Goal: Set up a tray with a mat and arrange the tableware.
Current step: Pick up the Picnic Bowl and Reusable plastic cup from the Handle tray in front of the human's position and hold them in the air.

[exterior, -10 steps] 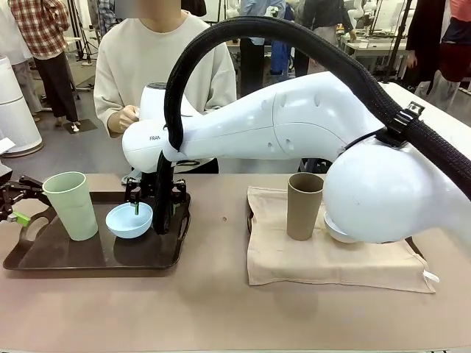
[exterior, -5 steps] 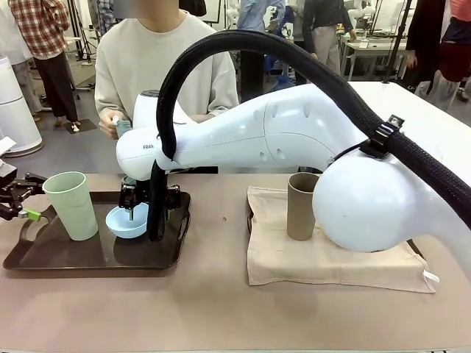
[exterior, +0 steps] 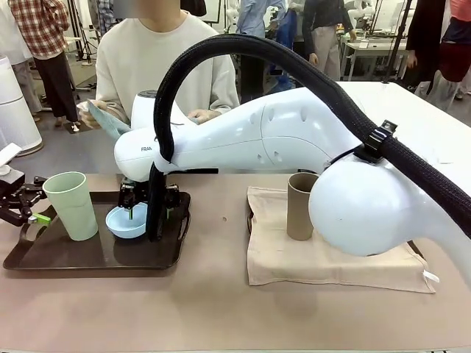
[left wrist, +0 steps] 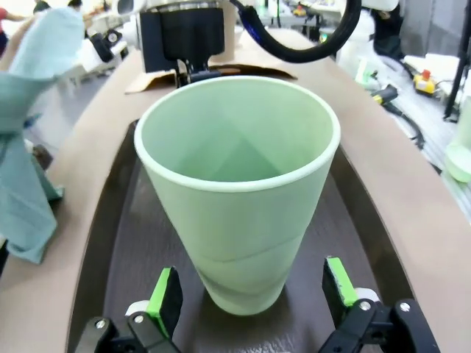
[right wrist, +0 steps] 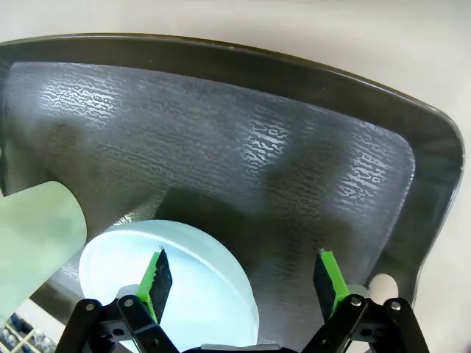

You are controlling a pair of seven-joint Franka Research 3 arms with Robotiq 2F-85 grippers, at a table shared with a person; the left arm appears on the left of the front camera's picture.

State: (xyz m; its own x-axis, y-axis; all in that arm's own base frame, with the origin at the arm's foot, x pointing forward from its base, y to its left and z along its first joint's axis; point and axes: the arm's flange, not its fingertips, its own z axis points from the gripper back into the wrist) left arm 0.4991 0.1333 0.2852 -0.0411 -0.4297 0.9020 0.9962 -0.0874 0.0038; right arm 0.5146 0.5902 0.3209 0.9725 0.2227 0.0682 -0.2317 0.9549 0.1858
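A dark brown tray (exterior: 88,259) lies at the left with a pale green tumbler (exterior: 71,204) and a light blue bowl (exterior: 125,223) on it. My right gripper (exterior: 147,200) reaches across to the bowl (right wrist: 176,283). It (right wrist: 243,283) is open, with one finger over the bowl's inside and the other outside its rim. My left gripper (exterior: 26,209) is open at the tray's left end. The green tumbler (left wrist: 235,184) stands just ahead of it (left wrist: 250,294), between its fingers. A taupe tumbler (exterior: 302,206) stands on a beige mat (exterior: 324,261) at the right.
The person at the far side holds up a teal cloth (exterior: 109,120), which also hangs at the left of the left wrist view (left wrist: 33,147). My right arm's big white links (exterior: 353,198) span the table's middle and right. Dark edges show under the beige mat.
The right arm has shifted slightly left over the bowl. The person has lifted a teal cloth into view. The left gripper has moved slightly toward the green tumbler.
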